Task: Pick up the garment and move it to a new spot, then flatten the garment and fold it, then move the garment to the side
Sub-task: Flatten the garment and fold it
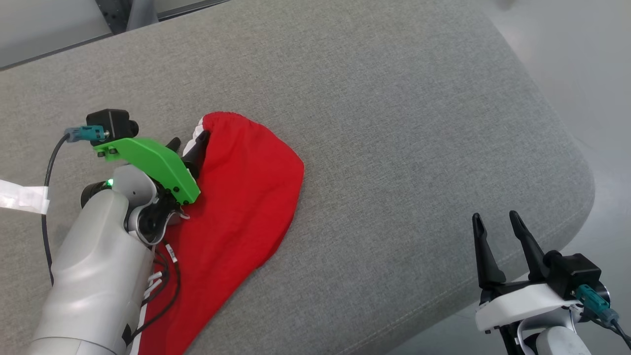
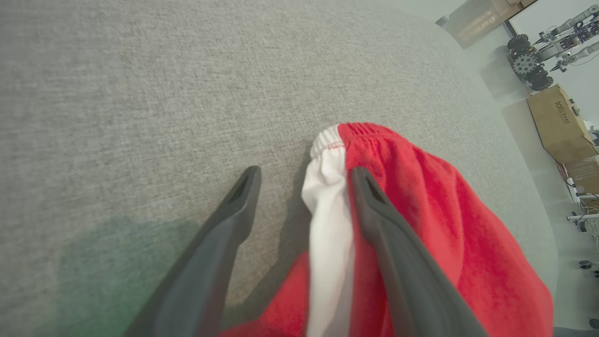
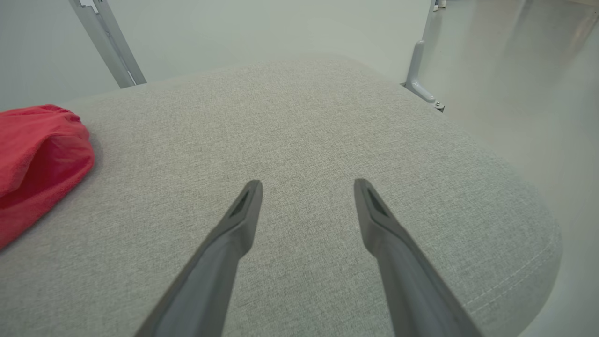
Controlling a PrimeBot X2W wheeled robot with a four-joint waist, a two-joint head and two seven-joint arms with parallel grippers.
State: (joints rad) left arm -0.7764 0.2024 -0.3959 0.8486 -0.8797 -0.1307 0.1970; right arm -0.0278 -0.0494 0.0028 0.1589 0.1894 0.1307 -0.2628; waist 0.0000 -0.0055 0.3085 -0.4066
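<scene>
The left end effector (image 1: 188, 140), spread open, straddles the red garment's (image 1: 246, 187) white edge at the table's (image 1: 394, 123) nine o'clock, while the right end effector (image 1: 496, 217) hangs open at five o'clock.

- One red garment (image 1: 236, 197) with one white stripe.
- One grey cloth-covered desk (image 1: 394, 123).
- Two pairs of jaws, one pair on each arm.
- Two metal posts (image 3: 110, 44) behind the desk.
- At least one cardboard box (image 2: 557, 121) on the floor.
- One white strip (image 1: 22, 197).
</scene>
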